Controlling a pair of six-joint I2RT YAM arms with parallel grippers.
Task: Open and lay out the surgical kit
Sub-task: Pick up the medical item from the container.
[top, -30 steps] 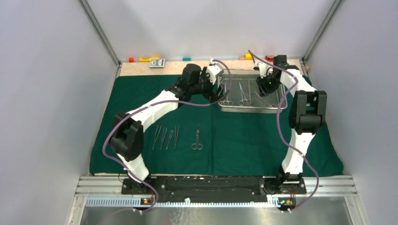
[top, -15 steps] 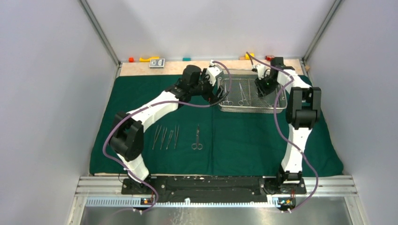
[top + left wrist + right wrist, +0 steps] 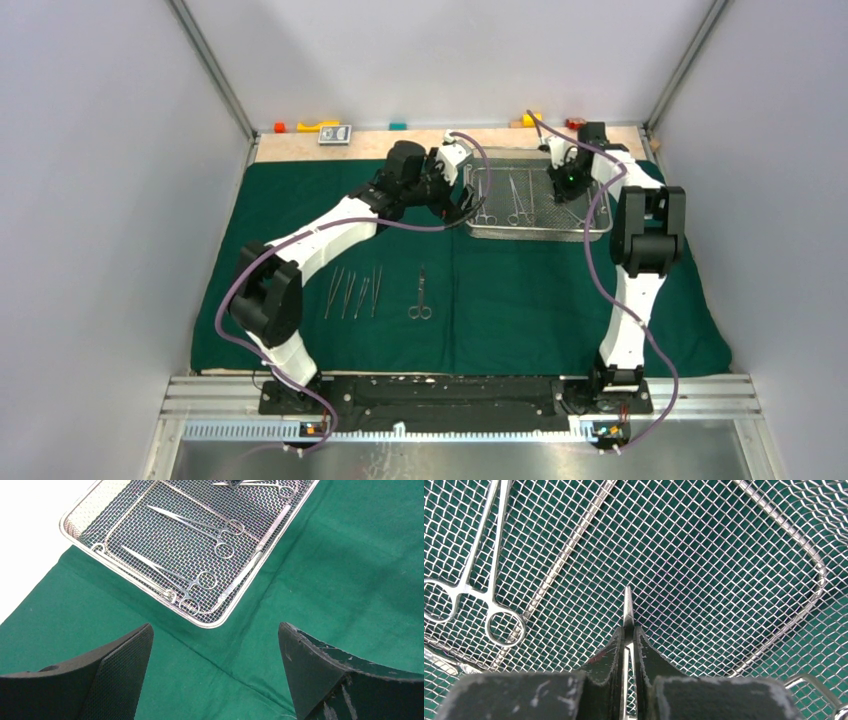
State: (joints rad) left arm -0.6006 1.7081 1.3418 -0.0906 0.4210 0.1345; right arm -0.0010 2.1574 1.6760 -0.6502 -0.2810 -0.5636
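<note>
A large dark green cloth (image 3: 520, 300) covers most of the counter, reaching its near edge. On the cloth, toward the counter's far right corner, sits a silver rectangular wire-mesh tray (image 3: 530, 237). The left pincer (image 3: 215, 626) hangs over the cloth just beside the tray's left end, its jaws spread wide and holding nothing. The right pincer (image 3: 629, 632) is down inside the tray's right half, closed on a slim pointed steel instrument (image 3: 627, 605) whose tip juts past the fingertips above the mesh. Two ring-handled steel clamps (image 3: 200, 527) lie side by side in the tray's left half. Toward the near left corner, four thin steel tweezers (image 3: 352, 292) lie in a row on the cloth, with small ring-handled steel scissors (image 3: 420, 297) just to their right.
</note>
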